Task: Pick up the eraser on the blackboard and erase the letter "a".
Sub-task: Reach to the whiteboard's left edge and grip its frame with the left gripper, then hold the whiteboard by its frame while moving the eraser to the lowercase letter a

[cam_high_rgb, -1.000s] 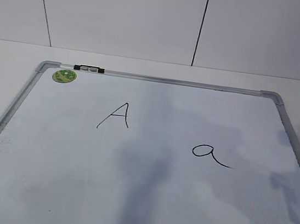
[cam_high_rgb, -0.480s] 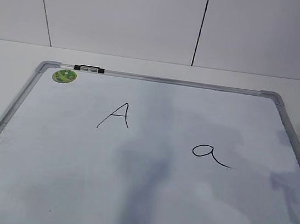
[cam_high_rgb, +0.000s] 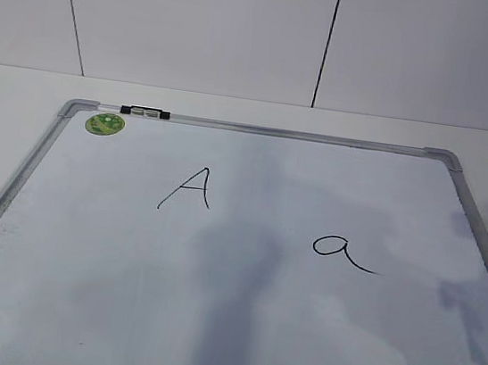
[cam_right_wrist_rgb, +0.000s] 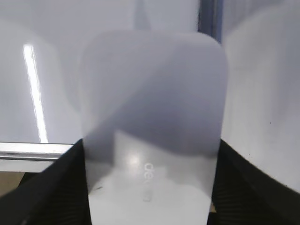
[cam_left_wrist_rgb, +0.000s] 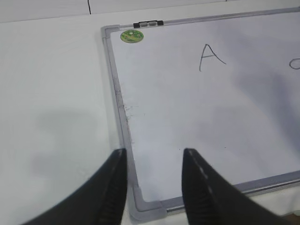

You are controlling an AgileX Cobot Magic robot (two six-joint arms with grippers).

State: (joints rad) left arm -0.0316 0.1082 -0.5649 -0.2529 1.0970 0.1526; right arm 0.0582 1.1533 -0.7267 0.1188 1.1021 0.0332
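Observation:
The eraser, white with small grey print, fills the right wrist view. My right gripper has a black finger pressed on each of its long sides. It is over the blackboard, whose silver frame shows at the lower left. Only a sliver of my right gripper shows at the right edge of the exterior view. There the blackboard lies flat with the letter "a" right of centre. My left gripper is open and empty above the board's near left corner.
A capital "A" is written left of centre. A round green sticker and a small black-and-white clip sit at the board's far left corner. White table surrounds the board, with a white panelled wall behind.
Only the soft shadows on the board shift slightly; the board and both letters are unchanged.

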